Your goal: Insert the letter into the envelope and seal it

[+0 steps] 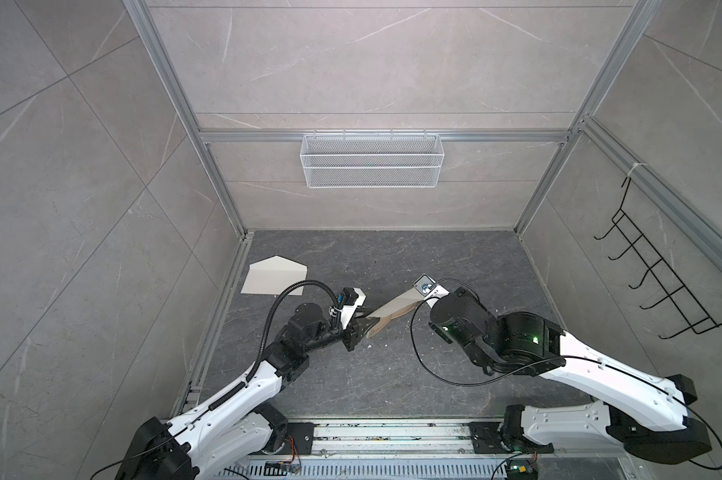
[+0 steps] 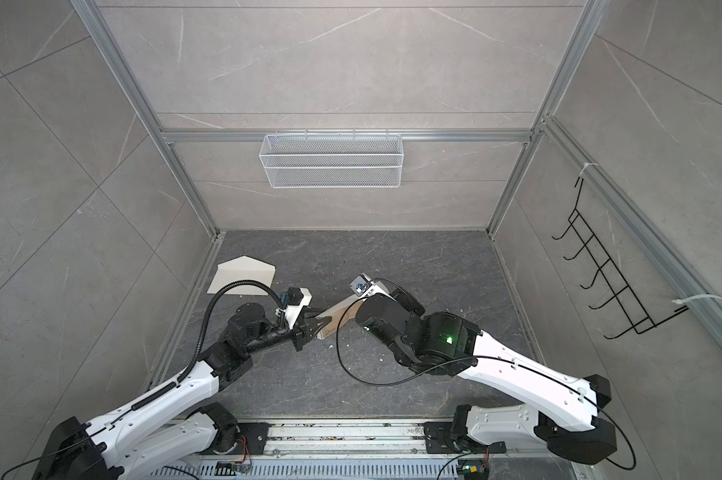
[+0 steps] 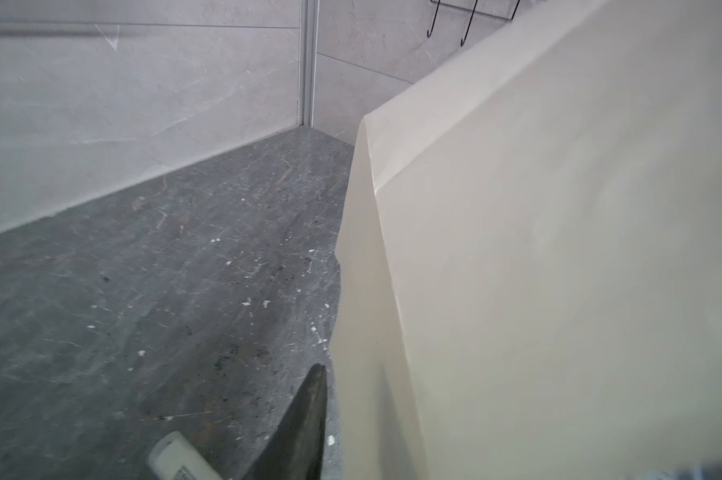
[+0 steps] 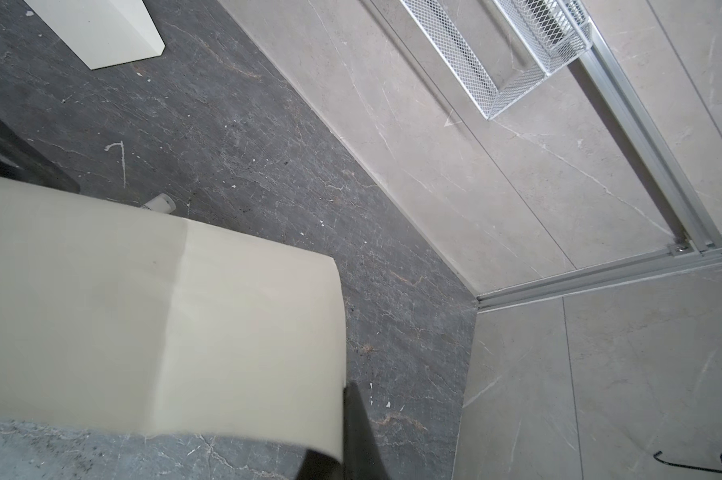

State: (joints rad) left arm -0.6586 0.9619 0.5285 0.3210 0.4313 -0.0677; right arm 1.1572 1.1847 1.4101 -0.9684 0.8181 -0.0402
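Note:
The letter (image 1: 392,311) hangs above the dark floor between my two grippers, its pale cream back up and its tan face showing along the lower edge. My right gripper (image 4: 347,415) is shut on one end of it, a dark finger (image 4: 361,432) pressed against the sheet's corner. My left gripper (image 1: 363,328) sits at the other end with the sheet between its jaws. One finger (image 3: 305,415) stands slightly off the paper (image 3: 559,270), and the other is hidden behind it. The cream-white envelope (image 1: 274,276) lies flat at the back left, flap pointing away, apart from both grippers.
A small white tube (image 3: 180,461) lies on the floor under the letter, near my left gripper. A white mesh basket (image 1: 372,160) hangs on the back wall. A black wire rack (image 1: 663,274) is on the right wall. Aluminium posts frame the corners.

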